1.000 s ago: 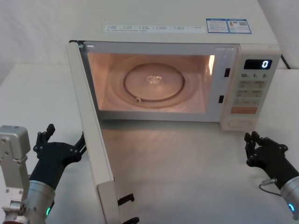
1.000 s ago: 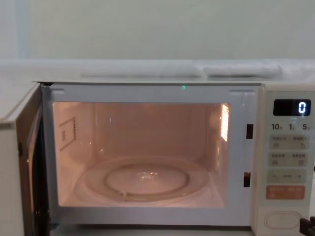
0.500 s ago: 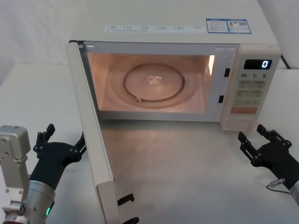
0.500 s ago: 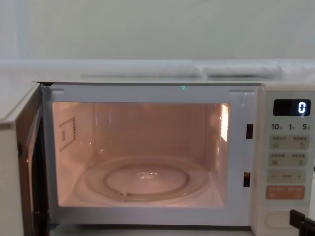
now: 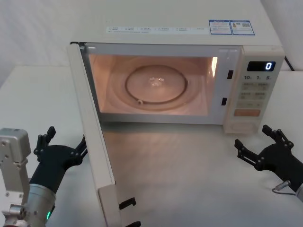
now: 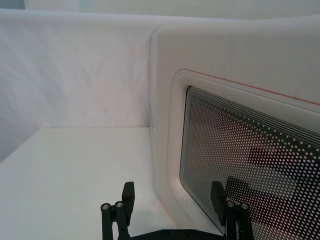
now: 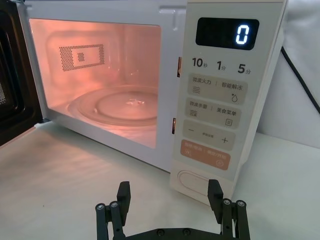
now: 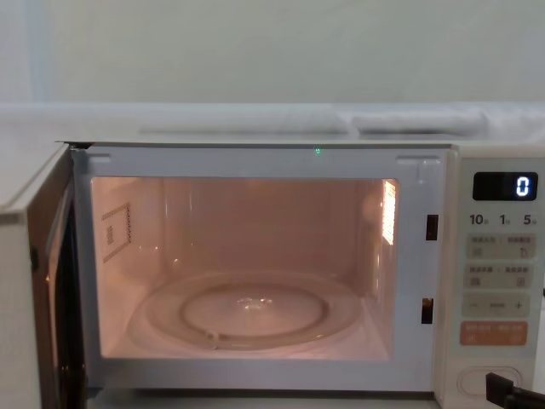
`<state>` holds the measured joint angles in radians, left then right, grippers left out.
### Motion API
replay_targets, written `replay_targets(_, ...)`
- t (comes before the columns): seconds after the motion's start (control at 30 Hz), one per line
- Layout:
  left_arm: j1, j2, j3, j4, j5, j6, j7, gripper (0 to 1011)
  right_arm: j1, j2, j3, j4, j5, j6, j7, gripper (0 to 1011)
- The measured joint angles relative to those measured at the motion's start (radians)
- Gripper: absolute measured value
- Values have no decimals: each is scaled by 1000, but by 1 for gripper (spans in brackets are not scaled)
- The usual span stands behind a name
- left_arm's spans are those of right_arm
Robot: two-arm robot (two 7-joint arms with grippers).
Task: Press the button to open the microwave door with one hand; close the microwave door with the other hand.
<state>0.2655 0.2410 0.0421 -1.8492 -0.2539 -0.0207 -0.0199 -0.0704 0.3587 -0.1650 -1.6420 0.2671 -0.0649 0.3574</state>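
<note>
Cream microwave door (image 5: 92, 137) swung forward, seemingly perpendicular.

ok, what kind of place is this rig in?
Probably a lab test bench, not a real kitchen: one microwave with its door open on a plain white table, bare pale wall behind.

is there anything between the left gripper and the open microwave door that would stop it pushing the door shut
Nothing visible does. The left gripper sits just outside the microwave door, fingers open, facing its outer window panel. The swing path back to the oven front also looks bare.
</note>
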Motion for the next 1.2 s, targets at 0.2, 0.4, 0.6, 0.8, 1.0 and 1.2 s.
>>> replay_targets(0.2,0,0,0,0,0,0,0,1001,-1,-1,1,0,0,0,0,1000)
replay_targets(0.4,0,0,0,0,0,0,0,1001,-1,-2,2,0,0,0,0,1000)
replay_targets(0.6,0,0,0,0,0,0,0,1001,-2,-2,2,0,0,0,-1,1000)
replay_targets(0.8,0,0,0,0,0,0,0,1001,-2,-2,3,0,0,-1,-1,1000)
replay_targets(1.0,0,0,0,0,0,0,0,1001,-2,-3,3,0,0,-1,-1,1000)
replay_targets(1.2,0,0,0,0,0,0,0,1001,-2,-3,3,0,0,-1,-1,1000)
